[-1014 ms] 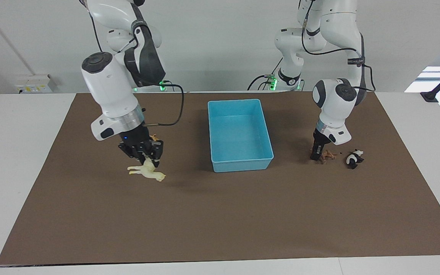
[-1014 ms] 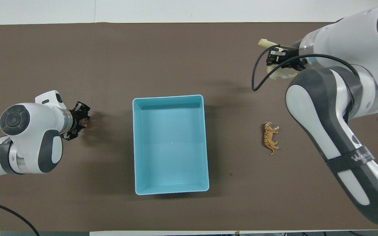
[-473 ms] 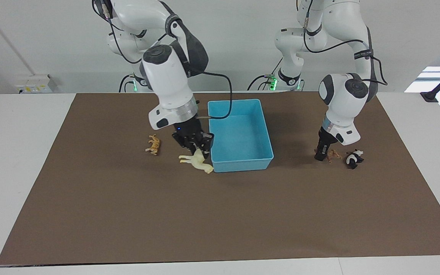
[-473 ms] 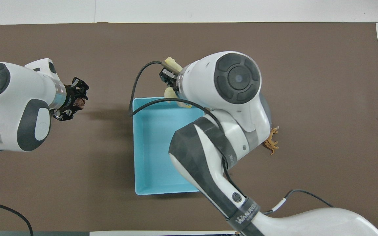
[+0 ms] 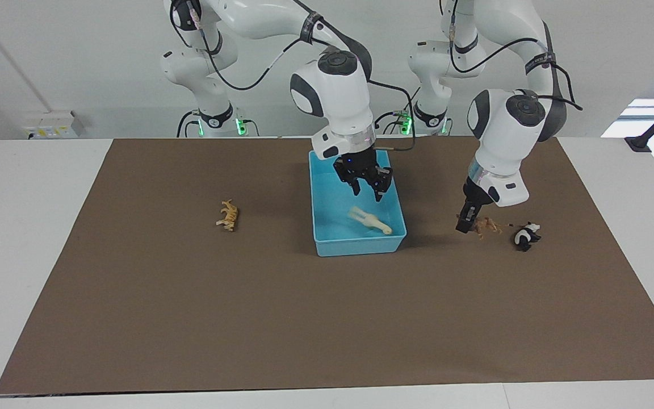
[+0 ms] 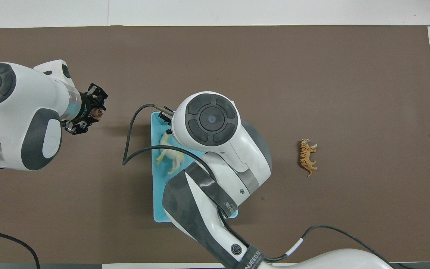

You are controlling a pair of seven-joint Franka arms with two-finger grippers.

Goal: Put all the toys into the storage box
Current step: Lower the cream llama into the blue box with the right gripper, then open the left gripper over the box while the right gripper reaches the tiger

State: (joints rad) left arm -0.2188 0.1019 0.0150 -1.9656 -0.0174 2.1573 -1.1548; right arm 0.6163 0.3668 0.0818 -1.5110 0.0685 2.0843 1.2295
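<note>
R gripper (image 5: 368, 191) open; L gripper (image 5: 464, 225) clamped.

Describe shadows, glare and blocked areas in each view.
Facing view: window glare at the left arm's end; soft shadows on the mat beside the storage box. Overhead view: the right arm hides most of the storage box; the left end effector casts a soft shadow.

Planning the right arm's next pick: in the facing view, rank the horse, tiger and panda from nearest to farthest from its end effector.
From the right end effector, over the storage box:
1. Horse, lying in the box just beneath it.
2. Tiger, on the mat toward the right arm's end.
3. Panda, toward the left arm's end.
</note>
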